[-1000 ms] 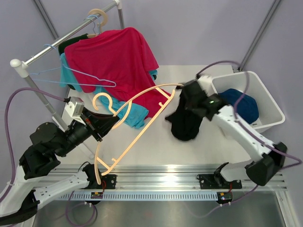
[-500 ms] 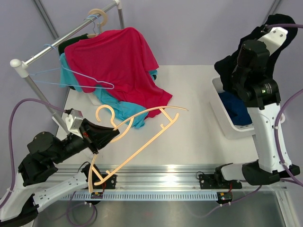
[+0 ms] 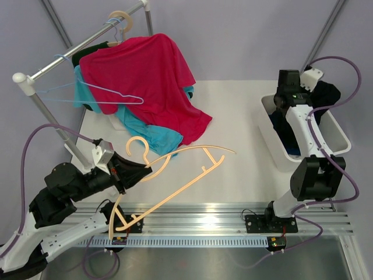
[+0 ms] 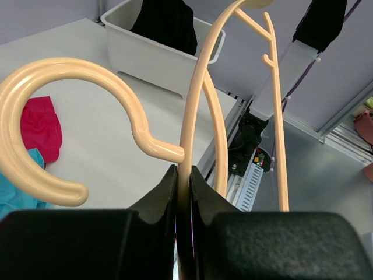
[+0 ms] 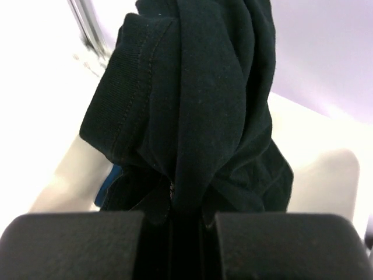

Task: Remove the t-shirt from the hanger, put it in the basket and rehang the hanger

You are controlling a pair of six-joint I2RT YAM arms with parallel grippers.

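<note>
2 claws are each gripping something. On the left wrist camera I am seeing the left claw (image 4: 182,175) pinching shut on the peach hanger (image 4: 195,99), at the neck just beside where the hook curls away. The hanger is bare and is tilting above the table (image 3: 245,116) in front of the left arm, with its lower end down near the rail at the near edge.

The right claw (image 5: 175,201) is clamping tight on a fold of the black t-shirt (image 5: 198,105), which is bunching up and hanging from the fingers. From the top camera it is hanging over the far part of the white bin (image 3: 273,143) on the right side of the table, well apart from the hanger. I cannot tell whether its hem is touching the dark clothes already lying in the bin.

A red shirt (image 3: 140,76) and a teal shirt (image 3: 145,133) are draping from the rack (image 3: 64,58) at the far left.
</note>
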